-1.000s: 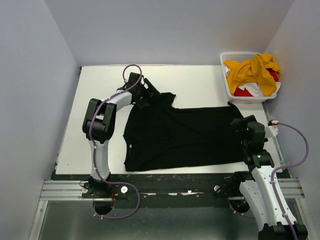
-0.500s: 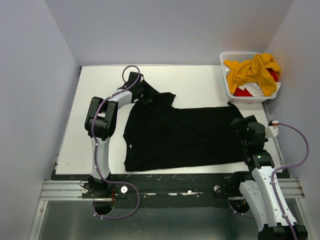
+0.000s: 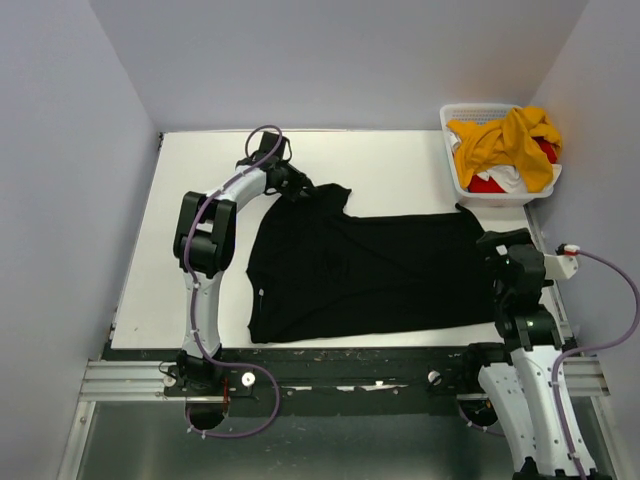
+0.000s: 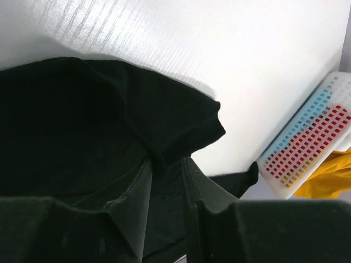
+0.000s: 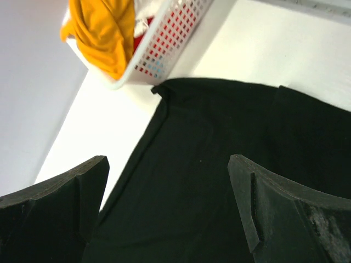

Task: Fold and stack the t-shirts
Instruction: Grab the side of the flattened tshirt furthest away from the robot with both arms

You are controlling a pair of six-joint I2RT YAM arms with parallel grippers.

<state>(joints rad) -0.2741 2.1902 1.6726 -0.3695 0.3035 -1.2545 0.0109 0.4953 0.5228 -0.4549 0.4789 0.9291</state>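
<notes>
The large black t-shirt lies spread flat on the white table. My left gripper is at its far left corner, by the sleeve. In the left wrist view the jaws are pinched on a raised fold of that black cloth. My right gripper hovers over the shirt's right edge. Its jaws stand wide open above the black cloth with nothing between them. Mustard-yellow, red and white t-shirts are heaped in the basket.
The white slatted basket stands at the table's far right corner, just beyond the shirt's right end, and shows in both wrist views. Grey walls close in on three sides. Bare table lies behind and left of the shirt.
The left jaws have closed from wide open onto the shirt's far left corner, and that wrist has shifted slightly back. The right arm has swung a little to the right, still open.
</notes>
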